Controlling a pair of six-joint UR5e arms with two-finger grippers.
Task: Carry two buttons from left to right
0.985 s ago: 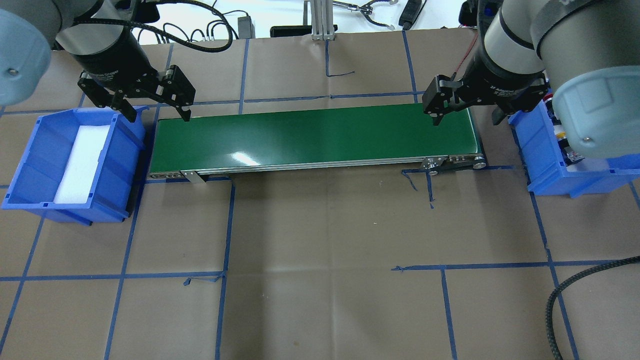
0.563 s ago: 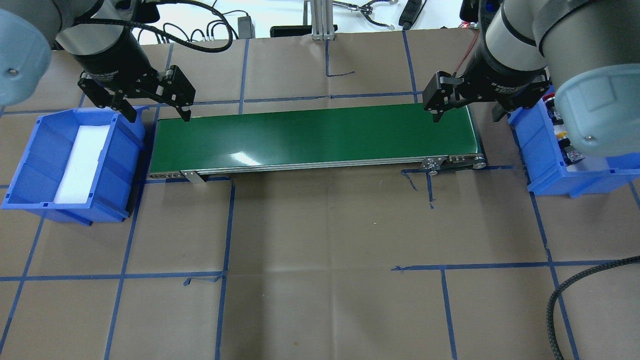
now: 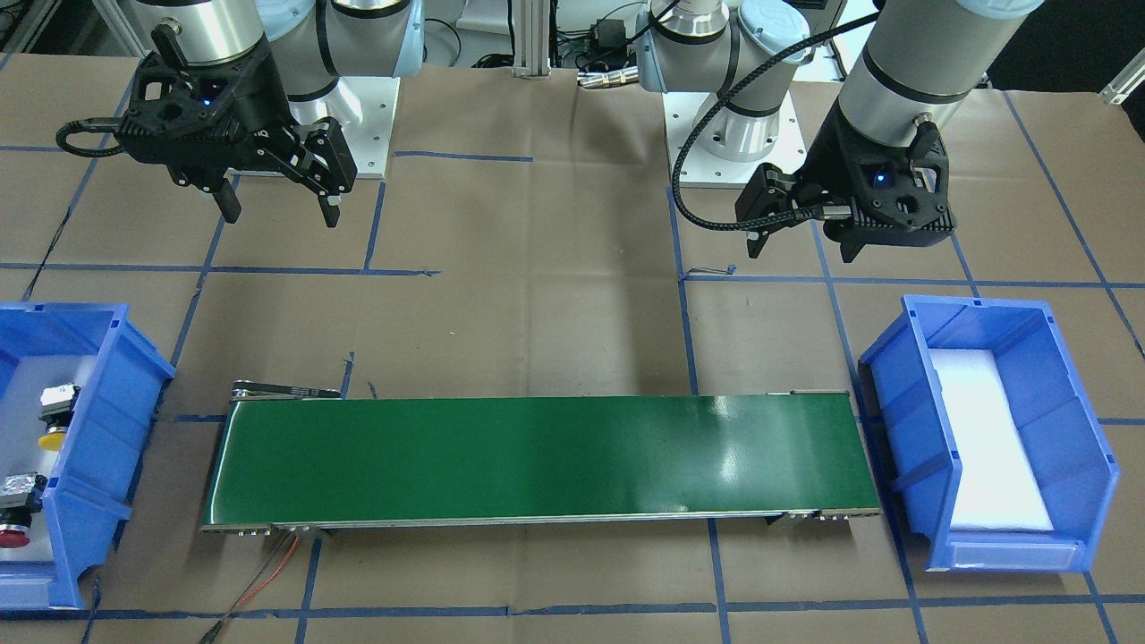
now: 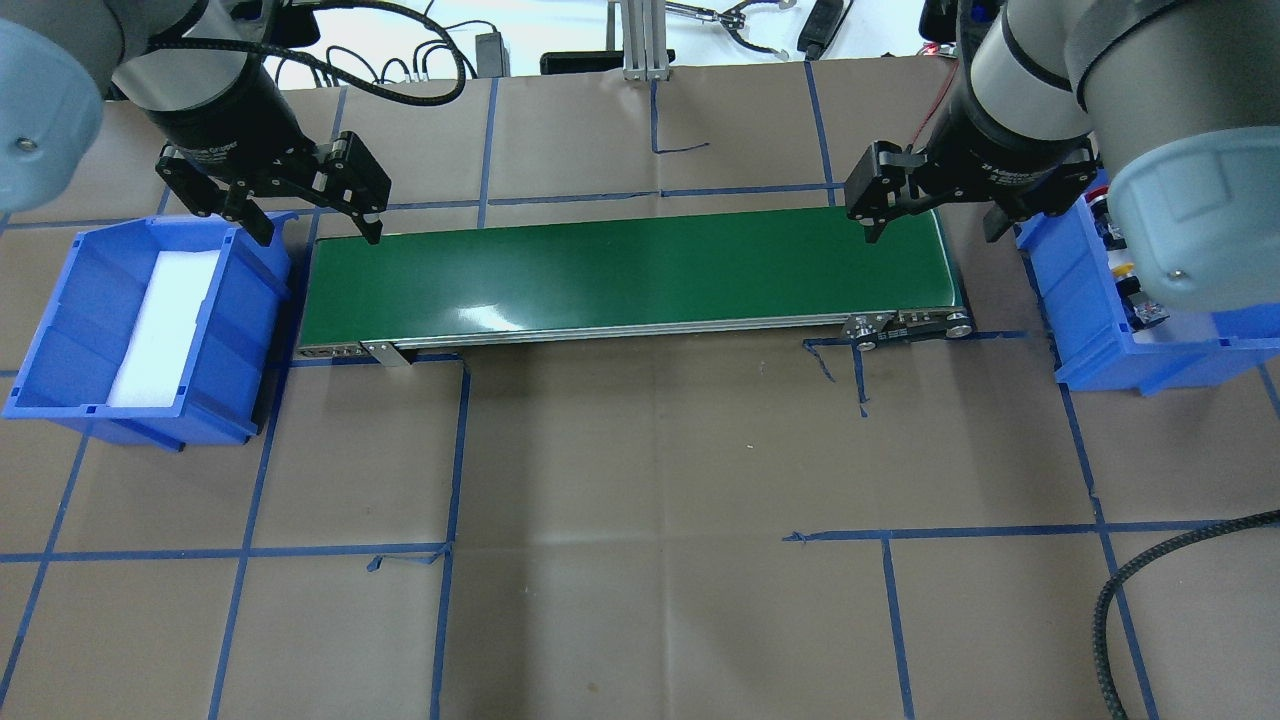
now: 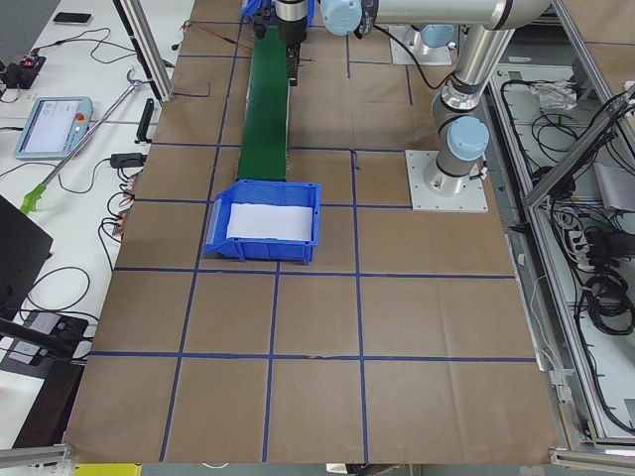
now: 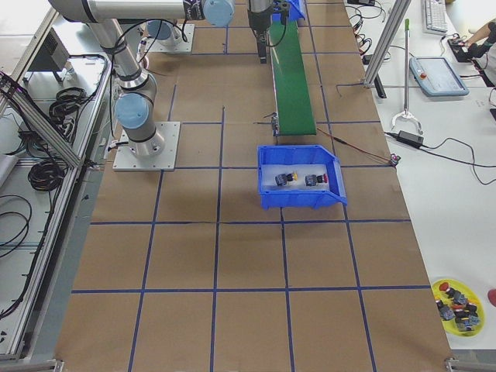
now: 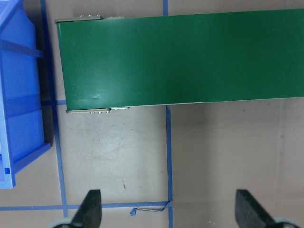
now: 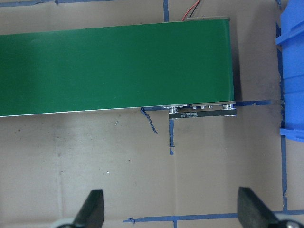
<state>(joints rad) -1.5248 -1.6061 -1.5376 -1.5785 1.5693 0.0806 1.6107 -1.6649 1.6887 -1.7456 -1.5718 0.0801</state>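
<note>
Two push buttons, the yellow button (image 3: pixel 55 419) and the red button (image 3: pixel 16 514), are seen lying apart, each on its side, in the blue bin (image 3: pixel 98 429) at the robot's right end of the green conveyor belt (image 3: pixel 537 456). The right gripper (image 3: pixel 281 219) is held in the air near this end of the belt, on the robot's side of it; its fingers are spread wide and nothing is gripped. The left gripper (image 3: pixel 801 255) is held likewise near the other end, its fingers also spread wide and empty. Just beside that end a second blue bin (image 3: pixel 894 420) is placed, and a white foam pad (image 3: pixel 984 438) is laid inside it.
</note>
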